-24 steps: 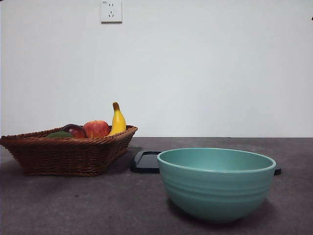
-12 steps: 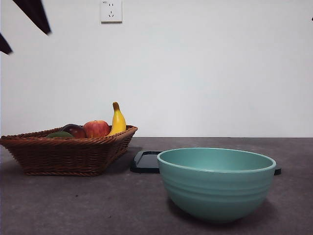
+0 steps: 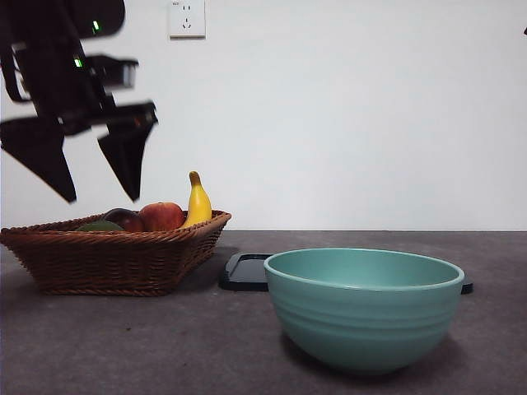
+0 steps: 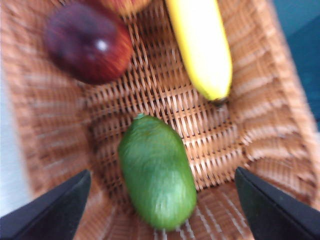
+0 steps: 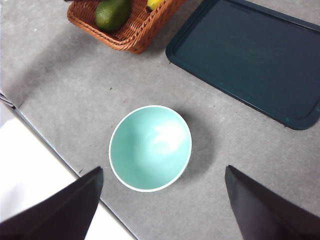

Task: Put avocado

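Note:
The dark green avocado (image 4: 157,172) lies in the wicker basket (image 3: 107,255); in the front view only its top (image 3: 100,225) shows over the rim, and it also shows in the right wrist view (image 5: 112,13). My left gripper (image 3: 92,169) hangs open just above the basket, its jaws spread wide to either side of the avocado (image 4: 160,210), not touching it. My right gripper (image 5: 162,210) is open and empty, high above the table, to the right of the teal bowl (image 5: 150,148).
The basket also holds a dark red-purple fruit (image 4: 88,42), a red apple (image 3: 162,216) and a banana (image 4: 201,45). The teal bowl (image 3: 363,306) stands at the front right. A dark tray (image 5: 250,55) lies behind it.
My left arm has come down from the top left corner of the front view to just above the basket. The fruit and the bowl have not moved.

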